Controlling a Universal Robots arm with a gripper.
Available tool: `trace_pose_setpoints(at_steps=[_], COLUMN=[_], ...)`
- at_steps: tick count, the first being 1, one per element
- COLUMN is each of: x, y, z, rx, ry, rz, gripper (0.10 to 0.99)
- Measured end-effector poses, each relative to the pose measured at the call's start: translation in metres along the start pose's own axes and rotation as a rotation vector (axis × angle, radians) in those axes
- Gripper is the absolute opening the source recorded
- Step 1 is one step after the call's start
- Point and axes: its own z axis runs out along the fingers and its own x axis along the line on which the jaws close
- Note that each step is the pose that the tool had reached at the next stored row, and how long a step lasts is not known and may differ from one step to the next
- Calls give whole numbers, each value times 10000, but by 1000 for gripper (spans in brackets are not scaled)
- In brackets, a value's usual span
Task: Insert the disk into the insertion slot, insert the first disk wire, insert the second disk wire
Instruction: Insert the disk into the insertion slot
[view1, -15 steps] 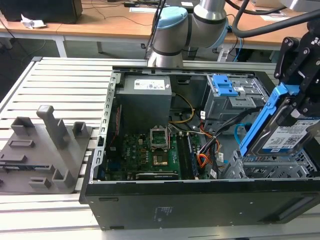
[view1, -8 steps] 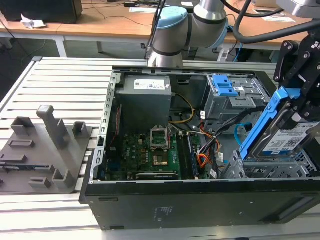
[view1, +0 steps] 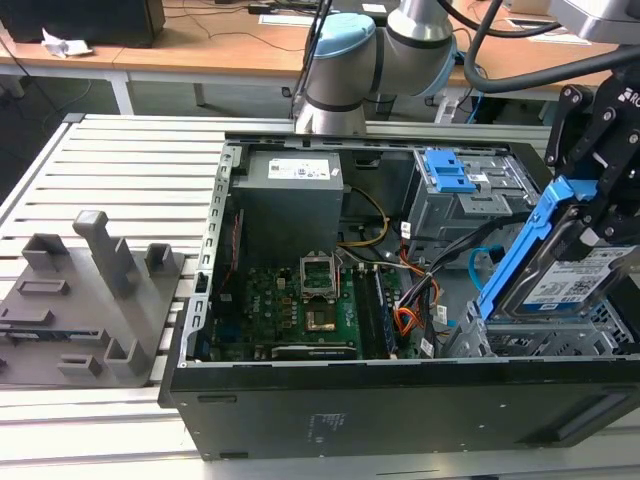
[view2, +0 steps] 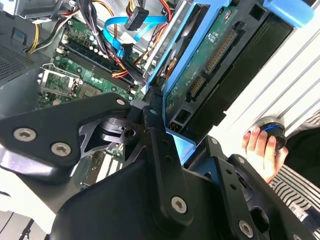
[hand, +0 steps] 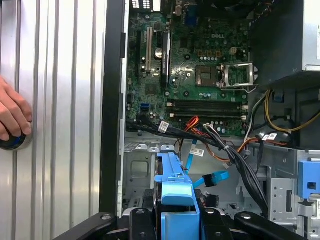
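Disk (view1: 585, 280) partly beyond exterior view's edge

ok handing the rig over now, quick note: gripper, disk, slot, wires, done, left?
Gripper: shut on the disk, held tilted over the insertion slot, not yet in.
Second disk wire: loose in the case, unplugged.
A hand rests on a round button on the table.
Done: disk picked up. Left: seat disk, both wires.

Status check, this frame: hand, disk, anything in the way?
Hand shut on disk. Disk tilted above slot, not in. Blue cable lying by the slot.
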Motion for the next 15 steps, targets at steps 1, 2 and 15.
trace_pose_setpoints(at_steps=[1, 2, 15], x=[-2, -3, -3], y=[0, 0, -8], z=[4, 10, 215], rx=[0, 0, 0], ry=[0, 2, 4], rz=[8, 14, 18], gripper=[365, 365, 365])
